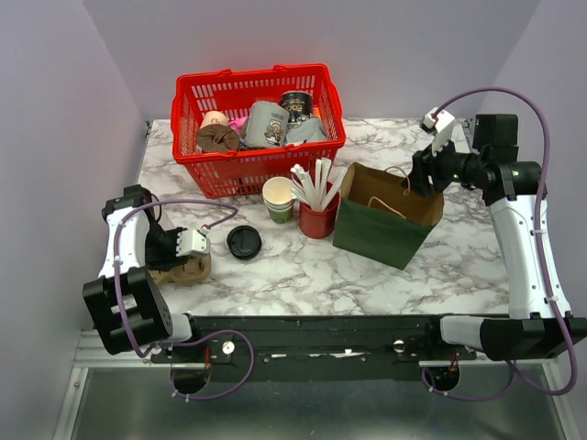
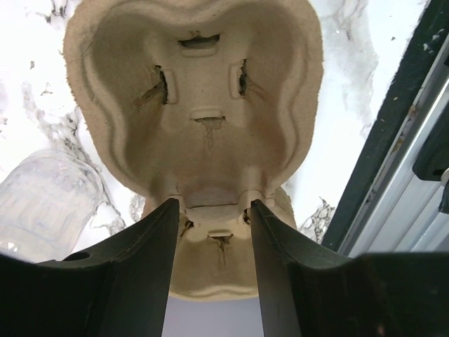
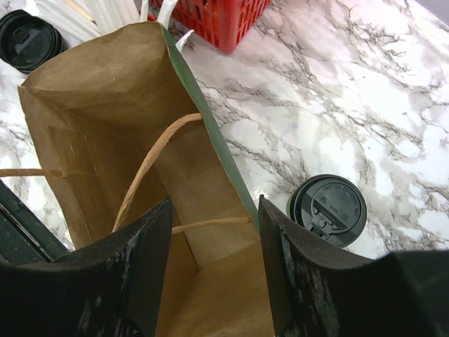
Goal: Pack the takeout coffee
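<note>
Currently, at the near left, the left gripper (image 2: 214,205) is closing over the narrow waist of a pulp cup carrier (image 2: 200,91), with its jaws still about half open and the moulded bridge not yet clamped. Right of it, a black lid (image 1: 244,242) is lying flat on the marble table (image 1: 303,275). A little farther and to the right, the olive-green cup (image 1: 279,202) is standing upright and uncapped, showing its cream lining, just beside the red cup of white sticks (image 1: 317,220). The cup is looking light and thin-walled, likely to buckle under a hard squeeze since no lid is bracing its mouth, and whether it is holding liquid cannot be told. A gentle pinch across the body just under the rolled rim, keeping it upright, is seeming the safest hold. The lid is looking slick and shallow, so it is probably calling for a grip across its raised edge. Farther right, the green paper bag (image 1: 381,234) is standing open. The right gripper (image 3: 214,203) is hanging over its far right corner, its jaws part-open astride a twine handle and clamping nothing visible. Beyond the bag's far wall a second black lid (image 3: 328,209) is showing, and whether a cup is sitting under it cannot be told.
</note>
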Motion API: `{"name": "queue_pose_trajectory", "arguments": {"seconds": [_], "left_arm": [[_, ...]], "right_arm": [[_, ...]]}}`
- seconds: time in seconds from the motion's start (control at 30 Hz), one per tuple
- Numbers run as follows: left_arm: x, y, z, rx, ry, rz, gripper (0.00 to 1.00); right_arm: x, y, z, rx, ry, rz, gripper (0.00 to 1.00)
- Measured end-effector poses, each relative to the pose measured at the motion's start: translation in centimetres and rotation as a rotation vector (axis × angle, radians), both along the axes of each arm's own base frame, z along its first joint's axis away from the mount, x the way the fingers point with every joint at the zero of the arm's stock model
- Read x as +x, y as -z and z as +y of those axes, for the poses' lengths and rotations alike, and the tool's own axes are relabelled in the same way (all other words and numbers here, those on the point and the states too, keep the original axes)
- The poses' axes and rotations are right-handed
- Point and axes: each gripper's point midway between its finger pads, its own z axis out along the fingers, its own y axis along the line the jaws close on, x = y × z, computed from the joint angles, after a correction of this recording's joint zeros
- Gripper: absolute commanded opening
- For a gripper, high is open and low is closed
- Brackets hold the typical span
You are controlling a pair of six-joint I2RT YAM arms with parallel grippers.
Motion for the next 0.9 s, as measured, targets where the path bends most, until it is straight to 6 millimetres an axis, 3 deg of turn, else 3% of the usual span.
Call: {"name": "queue_pose_trajectory", "arguments": {"seconds": [0.4, 0.9], "left_arm": [[1.13, -0.01, 0.39, 0.015, -0.004, -0.043, 0.52], [0.55, 0.35, 0.21, 0.004, -0.004, -0.010, 0.51]], "right_arm": [[-0.01, 0.06, 0.00, 0.000, 0.000, 0.002, 0.61], [-0.02, 0.20, -0.01, -0.001, 0.000, 0.005, 0.62]]}}
